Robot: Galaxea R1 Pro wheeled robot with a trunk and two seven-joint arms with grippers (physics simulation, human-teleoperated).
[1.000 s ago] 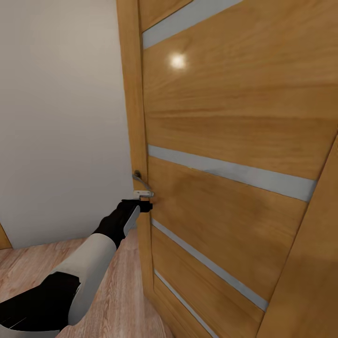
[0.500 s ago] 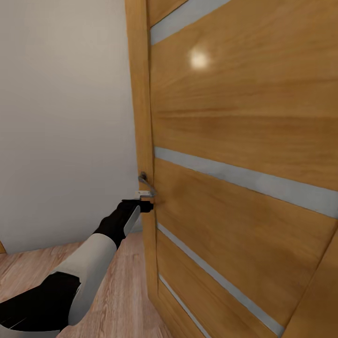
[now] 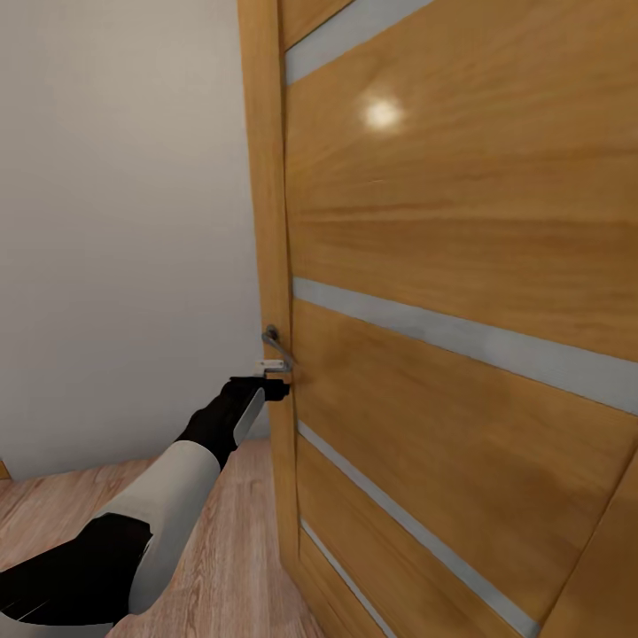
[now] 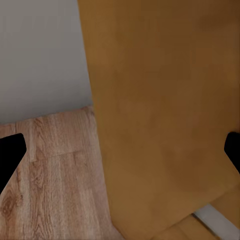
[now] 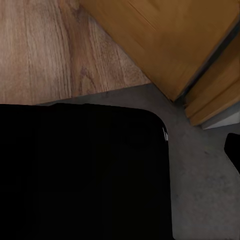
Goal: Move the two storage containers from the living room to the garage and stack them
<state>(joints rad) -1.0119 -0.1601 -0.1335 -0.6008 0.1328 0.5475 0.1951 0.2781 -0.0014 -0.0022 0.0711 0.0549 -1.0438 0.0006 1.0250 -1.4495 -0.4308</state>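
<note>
My left claw (image 3: 276,387) sits at the edge of the wooden door (image 3: 461,266), just under the handle (image 3: 276,347), fingers spread around the slab to swing it. I can't tell my right claw's state. No bins here.

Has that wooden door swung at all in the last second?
Yes. The door and its handle have slid right against the white wall, while the left gripper sits at its edge.
</note>
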